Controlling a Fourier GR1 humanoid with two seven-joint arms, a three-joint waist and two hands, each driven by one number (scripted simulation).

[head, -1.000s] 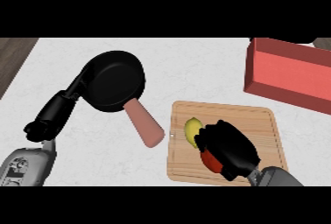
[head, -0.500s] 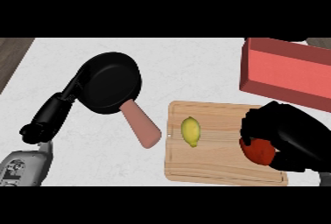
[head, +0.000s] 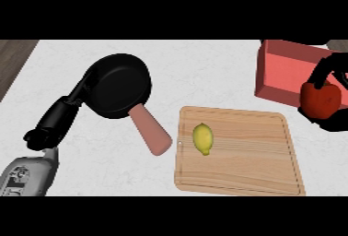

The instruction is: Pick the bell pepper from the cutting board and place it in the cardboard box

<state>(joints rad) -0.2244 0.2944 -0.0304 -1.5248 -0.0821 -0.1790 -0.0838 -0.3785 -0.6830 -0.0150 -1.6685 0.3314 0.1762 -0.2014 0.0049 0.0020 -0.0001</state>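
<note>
My right hand [head: 331,73] is at the right edge, its fingers curled round a red bell pepper [head: 320,100]. The pepper hangs in the air just in front of the red-sided box [head: 285,71], above the counter beyond the cutting board's far right corner. The wooden cutting board [head: 245,161] lies at lower right with only a yellow lemon [head: 203,138] on it. My left hand [head: 55,120] rests open at the left, fingers stretched up beside the pan.
A black frying pan [head: 121,85] with a pinkish handle [head: 152,132] lies left of the board, the handle's end near the board's left edge. A strip of wood floor shows at the far left past the counter's edge.
My right hand has lifted the pepper off the board and carried it up and right, toward the box. The lemon stays on the board. The left hand has not moved.
</note>
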